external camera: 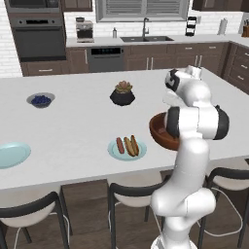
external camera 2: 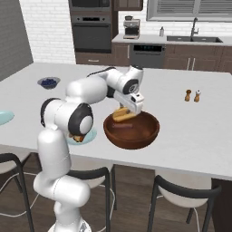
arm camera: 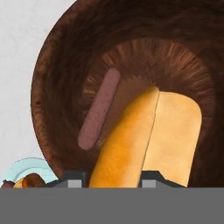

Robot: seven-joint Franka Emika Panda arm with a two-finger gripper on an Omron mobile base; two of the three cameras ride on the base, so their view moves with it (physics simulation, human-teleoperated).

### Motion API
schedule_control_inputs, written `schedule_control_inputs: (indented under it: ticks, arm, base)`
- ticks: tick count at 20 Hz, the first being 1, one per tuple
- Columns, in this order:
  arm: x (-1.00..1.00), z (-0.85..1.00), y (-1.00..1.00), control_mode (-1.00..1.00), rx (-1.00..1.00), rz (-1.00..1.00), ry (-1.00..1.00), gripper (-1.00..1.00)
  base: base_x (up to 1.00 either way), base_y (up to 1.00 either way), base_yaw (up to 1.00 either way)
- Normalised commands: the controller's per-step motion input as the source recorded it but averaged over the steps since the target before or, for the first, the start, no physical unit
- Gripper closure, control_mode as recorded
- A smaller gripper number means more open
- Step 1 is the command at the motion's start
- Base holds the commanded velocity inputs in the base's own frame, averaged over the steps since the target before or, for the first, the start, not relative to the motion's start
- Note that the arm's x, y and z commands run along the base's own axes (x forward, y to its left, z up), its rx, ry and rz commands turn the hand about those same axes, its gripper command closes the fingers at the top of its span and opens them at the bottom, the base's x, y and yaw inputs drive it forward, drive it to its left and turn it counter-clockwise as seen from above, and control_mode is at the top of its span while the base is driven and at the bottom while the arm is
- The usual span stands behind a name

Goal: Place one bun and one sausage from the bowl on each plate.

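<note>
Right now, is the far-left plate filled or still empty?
Empty: the far-left plate lies bare, while the near plate already carries a bun and sausage.

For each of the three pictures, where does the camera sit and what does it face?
Left base view: behind the arm's left, facing the island; white arm lower right, near plate with bun and sausage.
Right base view: behind its right; arm lower left, tool gripping a bun over the bowl.
Hand view: on the hand, looking into the bowl at a sausage; fingertips at bottom.
Both base views share the berry bowl.
</note>
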Motion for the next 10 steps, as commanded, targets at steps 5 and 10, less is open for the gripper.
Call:
schedule_control_inputs:
  ticks: [5, 10]
  arm:
    - [-0.12, 0.49, 0.24, -1.00, -0.01, 0.04, 0.00, 1.00]
    - [-0.11, 0.57, 0.31, -1.00, -0.02, 0.03, 0.00, 1.00]
  base:
    - [0.00, 0.00, 0.00]
    - [0.00, 0.00, 0.00]
